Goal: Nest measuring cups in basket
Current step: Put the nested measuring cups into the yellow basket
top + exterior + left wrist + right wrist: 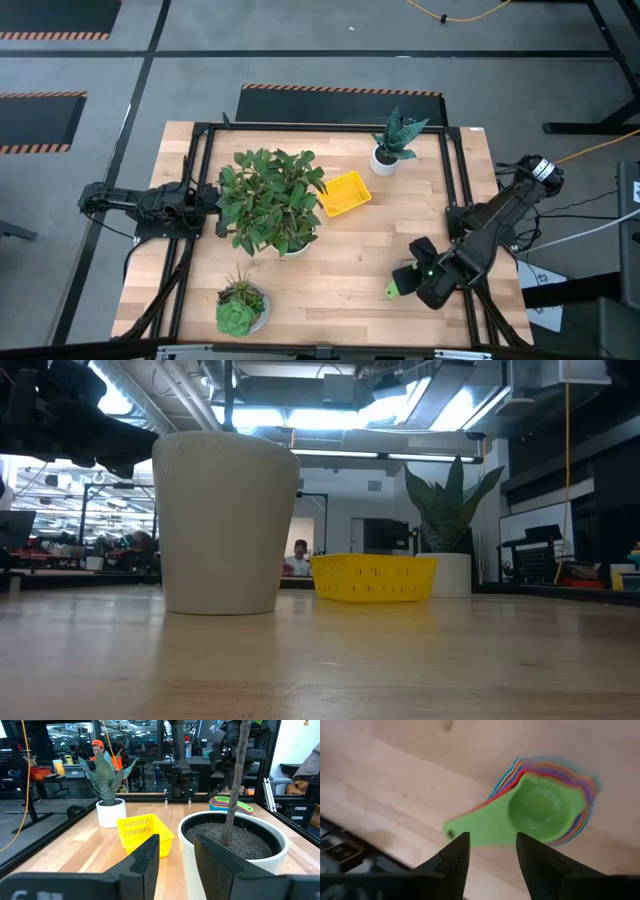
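The right arm is being held stretched from the worktop's [350, 260] right edge inward, its wrist tipped down, so that the right tool [490, 847] is hanging just above the measuring cups [545, 805]. Its two fingers are standing partly apart with nothing between them; the green handle of the stacked cups is lying just beyond the fingertips, not touched. The cups are nested in one pile, green on top, with coloured rims showing beneath, resting on the bare wood directly under this tool.

The basket [343, 193] is lying well away from the right tool, toward the middle of the worktop, between a large leafy plant [272, 200] and a small snake plant [392, 145] in a white pot.

The left arm is being kept low at the left edge, its left tool [175, 855] pointing level at the big plant's white pot [240, 845], which is standing just in front of it. Its fingers are parted narrowly and are gripping nothing. A low succulent [240, 308] is sitting near the front edge.
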Robot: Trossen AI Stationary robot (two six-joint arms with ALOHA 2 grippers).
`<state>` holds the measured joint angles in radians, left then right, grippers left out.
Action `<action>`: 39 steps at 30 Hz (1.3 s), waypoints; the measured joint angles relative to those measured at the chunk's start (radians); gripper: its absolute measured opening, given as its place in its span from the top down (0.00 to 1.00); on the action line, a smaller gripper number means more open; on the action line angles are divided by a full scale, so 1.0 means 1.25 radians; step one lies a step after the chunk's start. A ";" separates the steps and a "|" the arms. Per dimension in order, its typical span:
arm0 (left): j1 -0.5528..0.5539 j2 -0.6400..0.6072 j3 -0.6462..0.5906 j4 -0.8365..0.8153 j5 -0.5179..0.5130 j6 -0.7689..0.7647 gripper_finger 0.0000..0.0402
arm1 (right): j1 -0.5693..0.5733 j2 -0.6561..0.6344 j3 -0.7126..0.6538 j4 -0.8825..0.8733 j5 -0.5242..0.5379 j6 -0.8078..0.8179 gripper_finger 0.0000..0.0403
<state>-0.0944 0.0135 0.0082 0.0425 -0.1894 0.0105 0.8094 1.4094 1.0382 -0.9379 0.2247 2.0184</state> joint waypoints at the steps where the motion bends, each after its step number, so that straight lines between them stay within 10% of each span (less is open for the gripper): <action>1: 0.000 0.000 0.000 0.000 0.000 0.000 0.71 | 0.010 0.000 0.000 0.011 0.012 0.018 0.59; 13: 0.000 0.000 0.000 0.000 0.000 0.000 0.71 | 0.079 0.023 0.000 0.122 0.077 0.146 0.57; 26: 0.000 0.000 0.000 0.000 0.000 0.000 0.71 | 0.096 0.030 0.000 0.161 0.077 0.380 0.11; 39: 0.000 0.000 0.000 0.000 0.000 0.000 0.71 | 0.096 0.112 0.000 0.192 0.089 0.500 0.09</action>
<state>-0.0944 0.0139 0.0082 0.0426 -0.1898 0.0105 0.9300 1.5496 1.0382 -0.6979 0.3365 2.6433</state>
